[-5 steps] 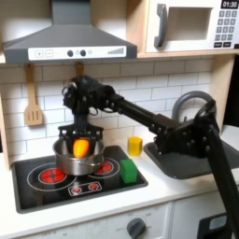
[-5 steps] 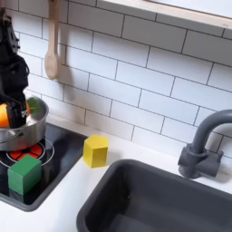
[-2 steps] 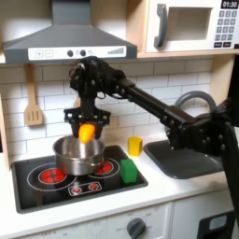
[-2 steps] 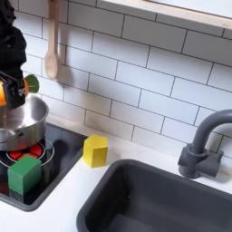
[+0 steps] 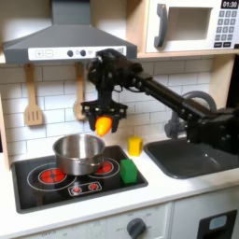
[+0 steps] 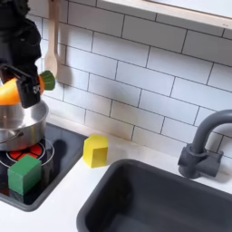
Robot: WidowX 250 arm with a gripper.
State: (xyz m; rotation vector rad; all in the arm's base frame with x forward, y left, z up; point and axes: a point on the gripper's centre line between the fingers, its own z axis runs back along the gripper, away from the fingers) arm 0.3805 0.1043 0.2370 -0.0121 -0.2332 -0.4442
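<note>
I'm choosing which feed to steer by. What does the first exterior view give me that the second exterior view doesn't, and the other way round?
First exterior view alone: the microwave, range hood and stove knobs.

Second exterior view alone: a close look at the faucet and deep sink basin.

Both exterior views: the gripper shut on the orange carrot, lifted above the steel pot, plus the green block, yellow block and wooden spoon.

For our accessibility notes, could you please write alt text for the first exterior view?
A black robot arm's gripper holds an orange toy carrot in the air above and to the right of a steel pot on a toy stove. A green block sits on the stove's right edge, a yellow block behind it beside the sink.
</note>
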